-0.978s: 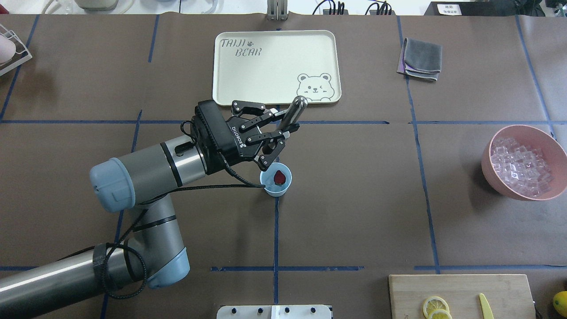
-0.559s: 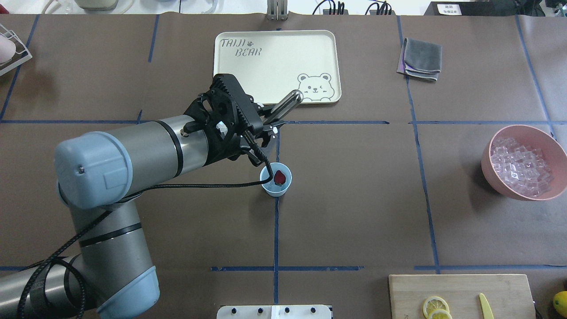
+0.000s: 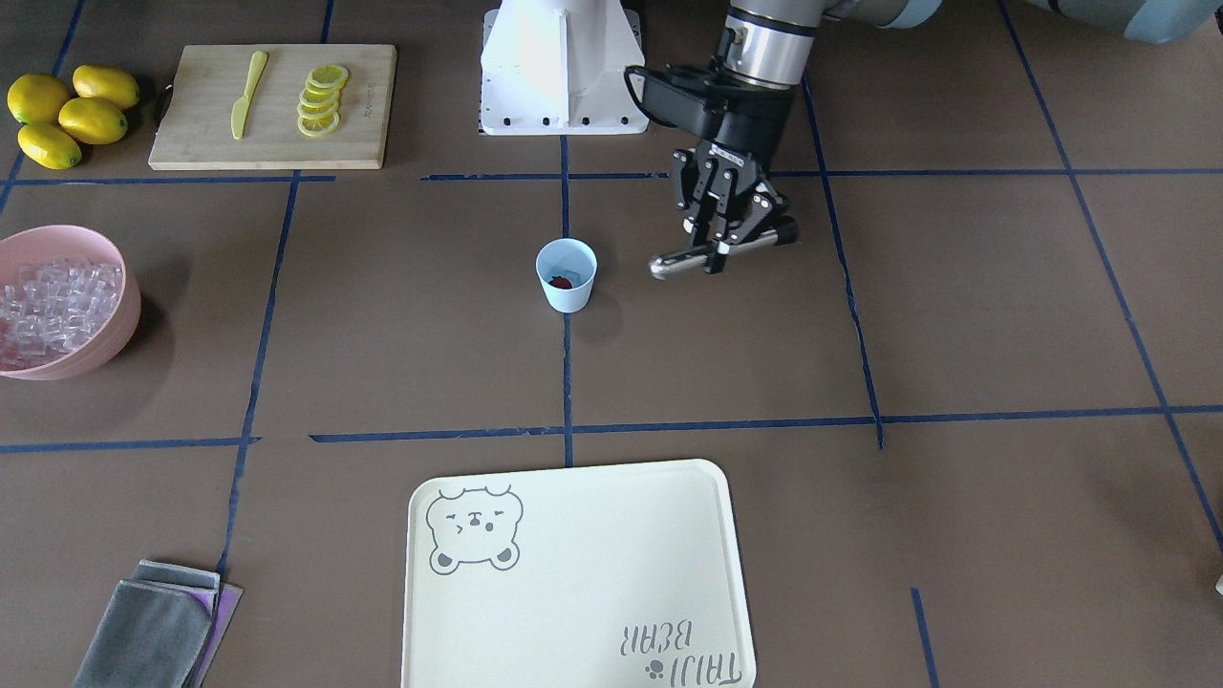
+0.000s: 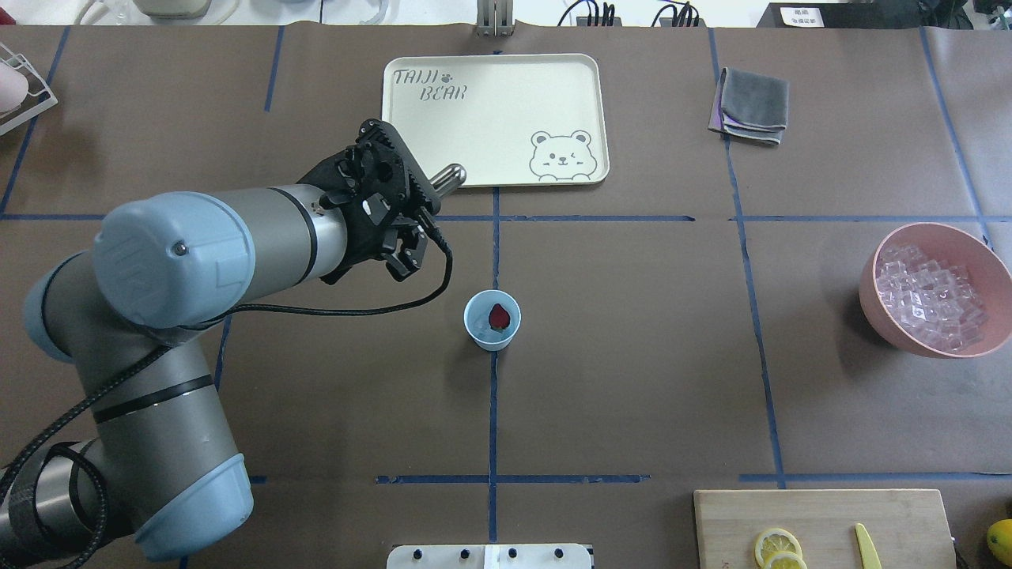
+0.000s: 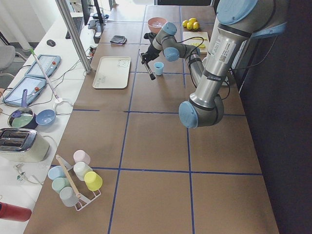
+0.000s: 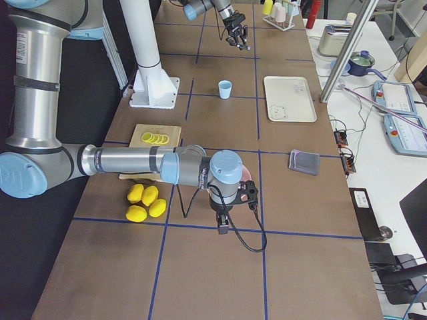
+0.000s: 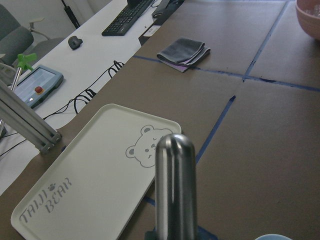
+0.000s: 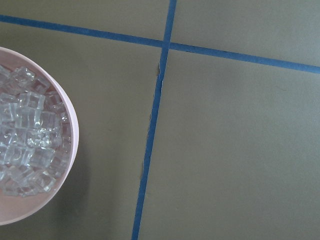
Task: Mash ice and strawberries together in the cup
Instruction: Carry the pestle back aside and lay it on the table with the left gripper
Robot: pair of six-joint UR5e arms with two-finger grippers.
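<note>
Across the table in the front-facing view, the cup [image 3: 567, 275] stands at the centre on a blue tape line, with the strawberry [image 3: 559, 282] low inside it. To its right in the frame the left claw [image 3: 718, 250] hangs fingers down, clamped tight on a metal rod [image 3: 669, 265]. The rod lies nearly level, with its rounded end pointing at the cup but apart from it. A pink bowl [image 3: 117, 334] of ice [image 3: 48, 306] sits at the left edge. A cutting board [image 3: 191, 105] with lemon slices [image 3: 320, 100] and a knife [image 3: 246, 96] is at the upper left, with lemons [image 3: 67, 110] beside it. A tray [image 3: 592, 573] fills the bottom centre and a cloth [image 3: 153, 631] lies at the lower left.

From overhead, the cup is at the centre with the strawberry red inside it. Whether any ice is in the cup is too small to tell. The left claw is up and to the left of the cup, and the rod's tip is over the tray's near edge.

From the left end, the claw and rod are just beside the cup at the top centre.

From the right end, the right claw [image 6: 220, 214] sits in the middle of the frame, in front of the bowl. Its fingers are wide open.

On the left wrist camera, the rod rises through the lower middle, with the tray behind it at the left. The cloth is at the top and the cup's rim is at the bottom edge.

On the right wrist camera, the bowl of ice is at the left edge, beside blue tape lines.
</note>
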